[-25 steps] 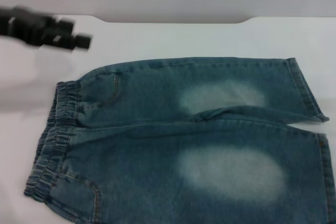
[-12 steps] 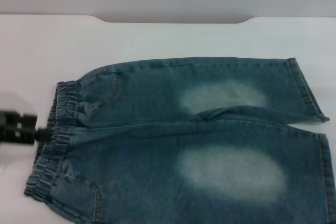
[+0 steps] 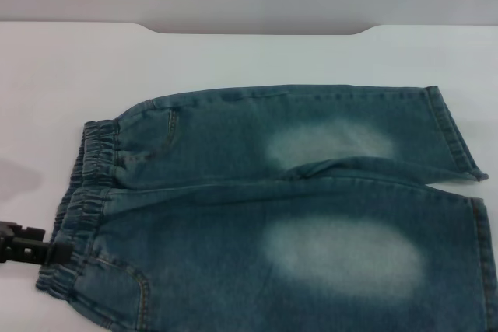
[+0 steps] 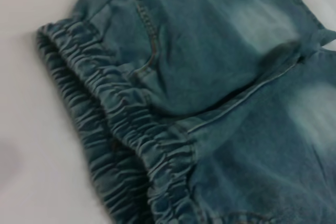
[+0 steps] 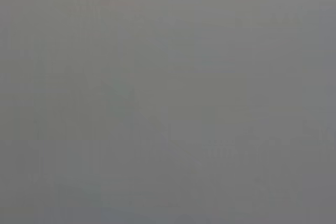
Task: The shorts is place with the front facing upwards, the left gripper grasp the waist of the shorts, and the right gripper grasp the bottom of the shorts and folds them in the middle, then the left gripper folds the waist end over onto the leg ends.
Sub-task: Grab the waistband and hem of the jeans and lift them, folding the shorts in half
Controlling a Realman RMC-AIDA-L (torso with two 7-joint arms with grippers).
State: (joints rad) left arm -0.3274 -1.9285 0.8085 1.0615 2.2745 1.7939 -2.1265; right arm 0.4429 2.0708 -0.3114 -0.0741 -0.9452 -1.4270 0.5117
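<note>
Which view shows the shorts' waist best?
The left wrist view: the waist fills the frame, with its gathered elastic and a pocket seam clear. The head view shows the whole band at the shorts' left end, the left gripper at its edge. The right wrist view shows none.

The shorts point(image 3: 296, 215) lie flat, front up (pale thigh patches showing), ruffled waist point(image 3: 82, 207) leftward, hems point(image 3: 459, 145) rightward.

Blue-green washed denim on the shorts point(image 3: 272, 207), with two pale faded patches on the thighs and faint orange stitching at the pocket seams. Darker teal ruffles along the waist point(image 4: 126, 129). Black left hand point(image 3: 54, 253). White surface point(image 3: 233, 56); grey beyond.
</note>
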